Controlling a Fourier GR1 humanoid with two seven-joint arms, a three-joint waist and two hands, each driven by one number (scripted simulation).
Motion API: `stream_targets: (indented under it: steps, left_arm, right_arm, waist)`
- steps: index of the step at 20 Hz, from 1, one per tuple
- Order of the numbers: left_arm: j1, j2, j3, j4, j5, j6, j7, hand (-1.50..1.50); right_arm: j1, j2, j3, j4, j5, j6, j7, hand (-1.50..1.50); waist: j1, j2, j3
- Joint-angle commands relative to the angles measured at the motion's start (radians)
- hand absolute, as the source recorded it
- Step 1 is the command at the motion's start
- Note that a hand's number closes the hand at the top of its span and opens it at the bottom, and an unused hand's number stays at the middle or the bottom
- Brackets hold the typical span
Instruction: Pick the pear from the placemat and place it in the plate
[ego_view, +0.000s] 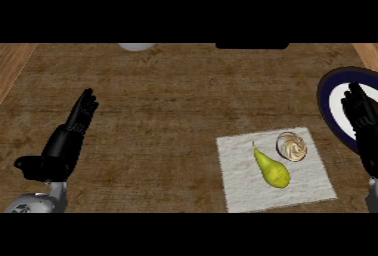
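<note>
- Head view shows a task that is not yet begun: the pear (271, 168) lies on the white placemat (244, 192), near and to the right of the middle, with its stem toward the far side.
- No hand touches the pear, so I judge that picking, carrying and setting down are all left to do.
- The right hand (362, 114) is at the right edge, over the plate (325, 97), with fingers straight and holding nothing.
- The left hand (74, 130) rests at the left side, fingers straight and up, also holding nothing.
- The plate has a dark blue rim and is cut off by the right edge. The part that shows holds nothing.
- A swirled round item (291, 146) lies on the placemat just beside the pear. I cannot tell what it is.
</note>
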Motion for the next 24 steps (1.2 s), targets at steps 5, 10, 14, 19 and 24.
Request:
stream_targets:
  steps: [5,10,14,19,24]
  left_arm:
    - [0.058,-0.082,-0.051,0.141,0.050,-0.006,0.147,0.00]
    - [0.072,-0.133,-0.075,0.168,0.098,-0.027,0.216,0.00]
    - [0.058,-0.109,-0.029,0.186,0.114,-0.036,0.229,0.00]
    - [0.068,-0.140,-0.035,0.171,0.082,0.008,0.261,0.00]
    - [0.064,-0.142,-0.041,0.174,0.079,0.005,0.264,0.00]
  right_arm:
    - [-0.307,-0.024,0.086,0.081,-0.199,0.342,-0.019,1.50]
    - [-0.393,-0.074,0.076,0.411,0.046,0.299,-0.290,-1.50]
    - [-0.442,-0.067,0.024,0.628,-0.037,0.460,-0.498,-1.50]
    - [-0.587,-0.160,0.031,0.795,0.036,0.621,-0.573,-1.50]
    - [-0.615,-0.264,0.199,0.713,0.210,0.719,-0.541,-1.50]
  waist:
    - [0.084,0.008,0.002]
    - [0.060,0.001,0.004]
    - [0.028,-0.012,0.003]
    - [0.008,-0.021,0.001]
    - [0.005,-0.022,0.000]
